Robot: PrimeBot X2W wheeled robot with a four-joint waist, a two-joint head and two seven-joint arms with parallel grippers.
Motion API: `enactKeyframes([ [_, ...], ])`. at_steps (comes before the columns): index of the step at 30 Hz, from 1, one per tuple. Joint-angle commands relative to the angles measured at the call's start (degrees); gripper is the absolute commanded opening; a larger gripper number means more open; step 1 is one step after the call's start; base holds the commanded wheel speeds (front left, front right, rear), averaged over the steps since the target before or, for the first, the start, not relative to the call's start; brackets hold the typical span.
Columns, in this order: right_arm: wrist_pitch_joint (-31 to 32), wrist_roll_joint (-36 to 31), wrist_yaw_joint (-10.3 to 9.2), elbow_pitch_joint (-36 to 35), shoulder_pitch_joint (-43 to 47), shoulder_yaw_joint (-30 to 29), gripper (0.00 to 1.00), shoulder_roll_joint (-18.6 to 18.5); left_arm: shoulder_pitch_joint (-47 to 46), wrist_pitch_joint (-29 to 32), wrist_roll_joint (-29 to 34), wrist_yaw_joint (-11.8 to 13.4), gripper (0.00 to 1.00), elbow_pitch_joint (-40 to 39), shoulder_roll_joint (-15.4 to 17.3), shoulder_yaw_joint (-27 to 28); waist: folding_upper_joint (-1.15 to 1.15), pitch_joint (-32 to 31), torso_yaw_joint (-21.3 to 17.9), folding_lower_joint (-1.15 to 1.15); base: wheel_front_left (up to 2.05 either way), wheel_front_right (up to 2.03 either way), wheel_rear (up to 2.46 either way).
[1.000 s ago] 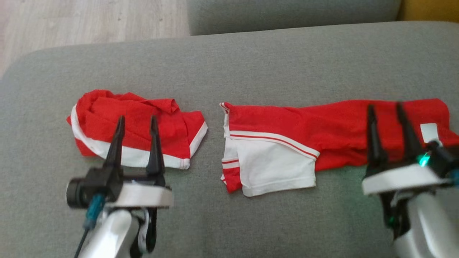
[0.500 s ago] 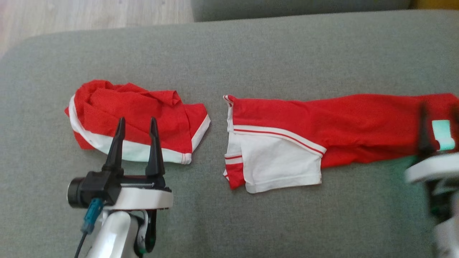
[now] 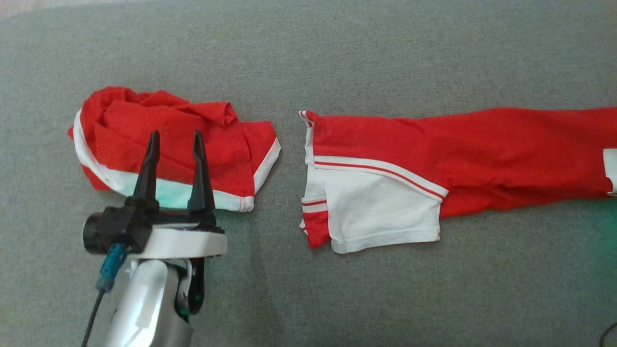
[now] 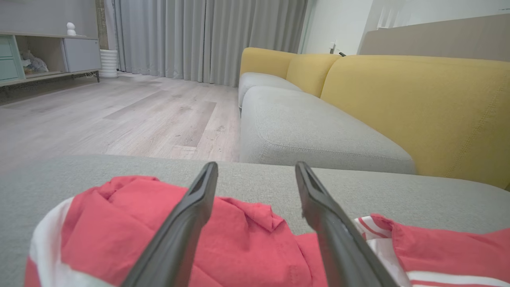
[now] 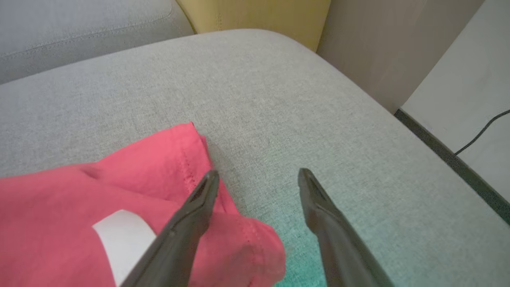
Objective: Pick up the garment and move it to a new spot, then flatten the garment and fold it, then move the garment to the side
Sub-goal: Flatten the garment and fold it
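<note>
Camera tilt accounts for most of the change in the head view. Over the last second the whole picture has slid up, so the floor strip along the top is nearly gone and the grey sofa cushion (image 3: 337,58) spans the frame. The garments themselves have not shifted on it. The left gripper (image 3: 175,134) keeps its place over the near white hem of the crumpled garment (image 3: 120,120), fingers spread, nothing between them. The long garment (image 3: 458,144) lies just to the right, parted from it by a strip of cushion — a flat red band with a white sleeve panel turned over its near left corner, edged in thin red stripes. A second ago the right gripper stood above this band's right end.

Left wrist view: the left gripper (image 4: 257,165) hangs released above the crumpled garment (image 4: 99,223), a soft heap of thin knit with rounded ridges. Beyond are a yellow sofa back (image 4: 418,107) and wooden floor (image 4: 119,107).

Right wrist view: the right gripper (image 5: 258,172) is likewise spread and empty. One finger is over the long garment's (image 5: 79,199) stitched corner beside a white label (image 5: 119,235), the other over bare, coarse-woven cushion tinted green. Neither piece is gripped yet. The long one looks flattened and part-folded, so the next grasp probably falls at that corner.
</note>
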Motion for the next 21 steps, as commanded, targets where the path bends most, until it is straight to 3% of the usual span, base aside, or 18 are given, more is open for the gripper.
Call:
enactKeyframes([
  [1,0.79,-1.09,-0.05,-0.36,-2.70,-0.05,1.00,-1.50,-2.43,-0.46,0.95,-0.51,1.00,-1.57,0.17,2.18,0.00,0.52,0.15,-0.01,0.00,0.00,0.00],
  [13,4.90,4.89,-0.05,5.48,-3.32,5.99,1.00,-3.08,-3.16,-0.46,1.47,-1.22,1.00,-1.57,-0.02,2.59,0.00,1.91,0.01,-0.01,0.00,0.00,0.00],
  [21,8.57,10.97,-0.05,5.25,-2.39,11.10,1.00,-4.72,-4.09,-0.46,1.65,-1.25,1.00,-2.26,-0.03,3.07,0.00,3.12,-0.27,-0.01,0.00,0.00,0.00],
])
